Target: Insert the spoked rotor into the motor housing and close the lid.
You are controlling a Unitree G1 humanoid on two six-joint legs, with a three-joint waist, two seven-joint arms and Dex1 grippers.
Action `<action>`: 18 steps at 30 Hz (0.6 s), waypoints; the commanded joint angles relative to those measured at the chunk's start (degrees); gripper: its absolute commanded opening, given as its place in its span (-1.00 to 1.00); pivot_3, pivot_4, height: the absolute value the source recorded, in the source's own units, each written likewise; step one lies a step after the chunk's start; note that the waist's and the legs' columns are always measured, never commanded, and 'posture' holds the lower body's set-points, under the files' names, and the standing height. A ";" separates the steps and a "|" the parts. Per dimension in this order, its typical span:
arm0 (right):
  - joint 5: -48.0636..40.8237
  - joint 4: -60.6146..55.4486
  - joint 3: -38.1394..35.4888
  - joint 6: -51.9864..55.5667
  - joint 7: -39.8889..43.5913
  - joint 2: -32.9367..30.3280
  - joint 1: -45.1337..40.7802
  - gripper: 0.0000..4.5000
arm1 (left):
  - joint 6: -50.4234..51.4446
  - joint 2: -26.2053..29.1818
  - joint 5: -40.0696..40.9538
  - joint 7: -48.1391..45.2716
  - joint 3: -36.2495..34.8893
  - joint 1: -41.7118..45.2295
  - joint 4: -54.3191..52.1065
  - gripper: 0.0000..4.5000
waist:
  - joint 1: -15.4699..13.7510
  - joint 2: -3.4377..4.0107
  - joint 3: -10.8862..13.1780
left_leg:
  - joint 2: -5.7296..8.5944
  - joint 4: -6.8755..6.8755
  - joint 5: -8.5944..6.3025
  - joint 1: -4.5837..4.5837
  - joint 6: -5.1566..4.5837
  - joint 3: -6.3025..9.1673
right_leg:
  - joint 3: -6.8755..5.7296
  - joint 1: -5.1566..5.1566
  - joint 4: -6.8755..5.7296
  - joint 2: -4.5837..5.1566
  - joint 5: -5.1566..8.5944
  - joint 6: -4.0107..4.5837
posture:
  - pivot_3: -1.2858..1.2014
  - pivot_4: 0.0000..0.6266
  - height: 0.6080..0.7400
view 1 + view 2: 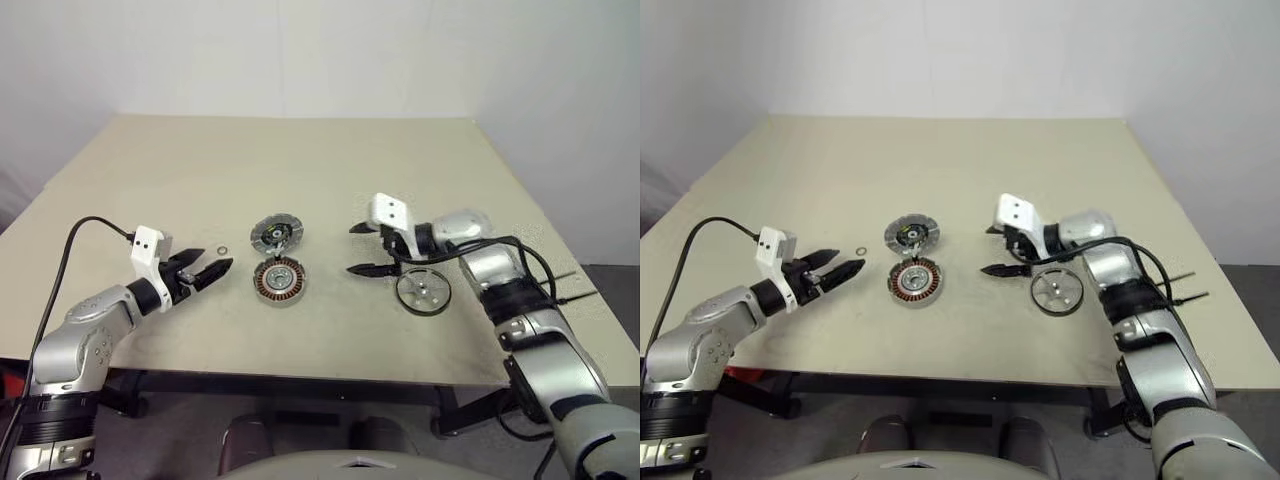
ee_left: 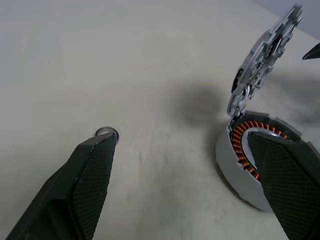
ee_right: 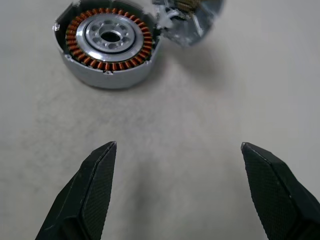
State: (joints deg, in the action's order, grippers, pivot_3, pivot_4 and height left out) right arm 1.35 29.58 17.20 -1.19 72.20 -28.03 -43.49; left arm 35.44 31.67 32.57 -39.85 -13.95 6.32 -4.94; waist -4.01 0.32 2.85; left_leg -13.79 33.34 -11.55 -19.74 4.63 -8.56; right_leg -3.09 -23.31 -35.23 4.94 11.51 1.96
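The motor housing (image 1: 279,282) sits in the middle of the table, its copper windings showing around a silver centre. The lid (image 1: 276,235) stands tilted up at the housing's far edge, touching it; the left wrist view shows the lid (image 2: 265,60) raised above the housing (image 2: 250,150). The spoked rotor (image 1: 423,292) lies flat to the right, under my right forearm. My right gripper (image 1: 352,250) hangs open between rotor and housing, pointing left, holding nothing. My left gripper (image 1: 205,270) is open and empty, left of the housing, pointing at it.
A tiny metal ring (image 1: 222,250) lies on the table just beyond my left gripper's fingertips. The beige table (image 1: 300,160) stretches back to a white wall. A black cable runs along my right arm.
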 commanded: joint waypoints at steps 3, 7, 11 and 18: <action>2.68 2.10 4.05 -9.67 4.11 1.90 -7.45 1.00 | -1.44 0.32 -0.24 -0.41 -0.32 1.58 -0.08 0.99 | 0.07 0.00 0.00 | 0.01 0.01 0.00 -0.03 -0.01 0.00 | 0.01 -0.02 -0.01 0.00 0.00 0.00 | 0.03 -1.00 1.00; 4.06 2.52 6.79 -15.21 7.89 2.02 -9.16 1.00 | -1.53 0.30 0.00 -0.20 -0.72 1.16 -0.40 0.99 | -0.06 -0.03 -0.01 | 0.00 0.01 -0.02 -0.06 -0.03 0.01 | 0.00 -0.02 0.00 0.00 0.04 0.08 | 0.03 -1.00 1.00; 6.26 3.22 9.98 -20.66 10.42 2.34 -9.50 1.00 | -1.76 0.16 0.02 -0.09 -0.86 0.51 -0.58 0.99 | 0.05 -0.05 -0.02 | 0.00 0.04 -0.02 -0.07 -0.04 0.02 | -0.01 -0.02 -0.02 0.00 0.05 0.09 | 0.03 -1.00 1.00; 11.91 9.06 14.75 -26.65 8.44 7.61 -13.60 1.00 | -1.79 0.07 -0.16 0.07 -0.50 1.20 -0.02 0.99 | 0.37 -0.05 -0.01 | -0.04 0.08 0.00 0.04 0.00 0.02 | 0.01 -0.05 -0.27 -0.02 0.08 0.13 | 0.03 -1.00 1.00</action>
State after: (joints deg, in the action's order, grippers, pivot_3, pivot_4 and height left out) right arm 12.38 38.29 31.78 -25.81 81.49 -21.39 -54.30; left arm 34.73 31.55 32.38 -39.75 -13.67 6.56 -4.29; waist -3.64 0.28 2.83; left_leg -13.84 33.42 -11.54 -19.70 4.65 -8.54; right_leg -3.08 -23.37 -35.53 4.92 11.60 2.11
